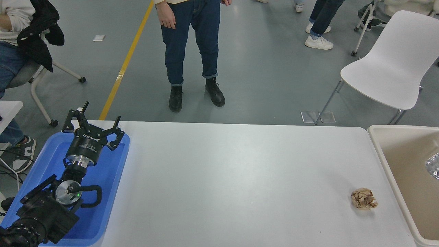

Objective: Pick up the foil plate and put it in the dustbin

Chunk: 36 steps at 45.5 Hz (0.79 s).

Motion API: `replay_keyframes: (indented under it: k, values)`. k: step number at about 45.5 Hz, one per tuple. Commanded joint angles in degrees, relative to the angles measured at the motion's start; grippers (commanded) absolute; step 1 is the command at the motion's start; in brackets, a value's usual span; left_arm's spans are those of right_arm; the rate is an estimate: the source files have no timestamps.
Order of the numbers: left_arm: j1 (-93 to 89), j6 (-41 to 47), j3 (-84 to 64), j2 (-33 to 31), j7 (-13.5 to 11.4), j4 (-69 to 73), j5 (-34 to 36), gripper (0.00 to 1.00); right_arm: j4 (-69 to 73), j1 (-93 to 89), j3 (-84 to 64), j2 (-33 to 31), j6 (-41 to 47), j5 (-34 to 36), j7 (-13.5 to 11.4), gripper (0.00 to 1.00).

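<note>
While only a sliver of the foil plate [433, 165] shows at the frame's right edge, over the dustbin [404, 161], I can't see my right tool at all, so its grip is unknown. I'd let go only once the plate is well inside the rim. My left tool [93, 126] sits parked over the blue tray [113, 185], fingers spread apart. On the white worktop [233, 178] lies a brown wad [364, 198] near the bin. A person [192, 51] stands beyond, on grey floor beside a white chair [394, 65].
</note>
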Motion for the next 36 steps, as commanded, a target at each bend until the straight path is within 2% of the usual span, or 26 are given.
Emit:
replay_keyframes:
  k: [1,16,22,24,28,36]
  values:
    - [0.00,0.00,0.00,-0.02,0.00,0.00,0.00,1.00,-0.26,-0.63,0.71,0.65,-5.02,0.08,0.08,0.76]
    - [0.00,0.00,0.00,-0.02,0.00,0.00,0.00,1.00,0.27,-1.07,0.71,1.18,-5.99,0.08,0.08,0.85]
    - [0.00,0.00,0.00,-0.02,0.00,0.00,0.00,1.00,0.70,-0.98,0.71,1.09,-5.99,0.08,0.08,0.92]
    - [0.00,0.00,0.00,-0.02,0.00,0.00,0.00,1.00,1.49,-0.72,0.62,1.00,-5.91,0.08,0.08,0.98]
    - [0.00,0.00,0.00,-0.02,0.00,0.00,0.00,1.00,3.86,0.77,0.71,0.30,-5.82,-0.44,0.08,0.99]
    - [-0.09,0.00,0.00,-0.02,0.08,0.00,0.00,1.00,16.07,4.38,-0.60,-6.90,-5.20,-1.06,0.17,1.00]
